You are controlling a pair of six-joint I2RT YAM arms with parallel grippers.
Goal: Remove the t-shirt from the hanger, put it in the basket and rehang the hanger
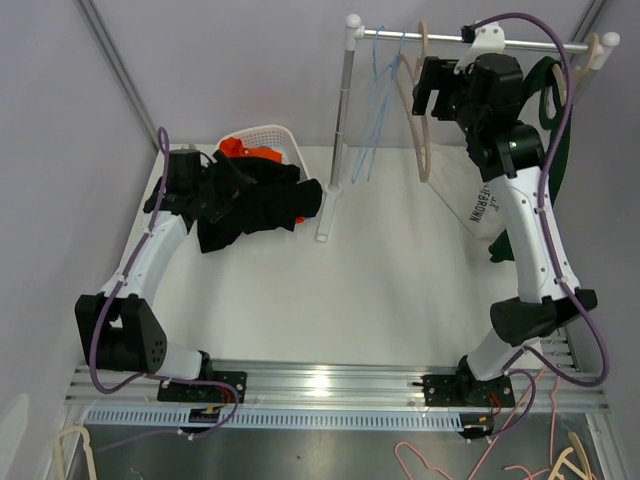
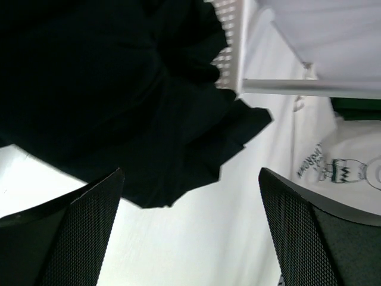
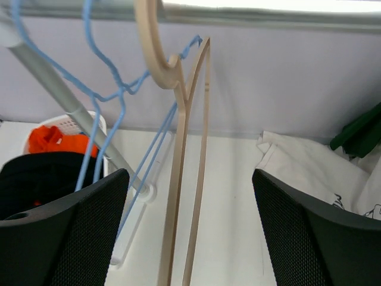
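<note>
From above, the left gripper (image 1: 225, 185) reaches toward the far-left corner of the table (image 1: 380, 290), its fingers open near a black t-shirt (image 1: 265, 205) that lies heaped half over the rim of a white basket (image 1: 270, 135). That looks like the drop-off spot. The right gripper (image 1: 425, 85) is raised to the rail (image 1: 520, 42), level with a beige hanger (image 1: 422, 140) that hangs bare. On that showing the shirt is already off, and the task seems nearly done. Blue wire hangers (image 1: 375, 110) hang just left of it, a green garment (image 1: 555, 95) hangs at the rail's right end, and a white printed shirt (image 1: 485, 205) lies on the table behind the right arm.

The left wrist view shows both fingers (image 2: 71, 238) spread wide — nothing is pinched between them. The black cloth sags ahead of and above them, its lower edge dipping toward the gap, with the basket wall beyond it. The hand looks placed to grip the cloth, not to let go of it.

In the right wrist view the fingers (image 3: 65, 232) are likewise fully apart and hold nothing. The beige hanger's neck and arms hang between them but further off, untouched. The hand appears parked there to steady or guard the hanger — a guess only. An orange cloth (image 3: 56, 140) sits in the basket beside the black one.
</note>
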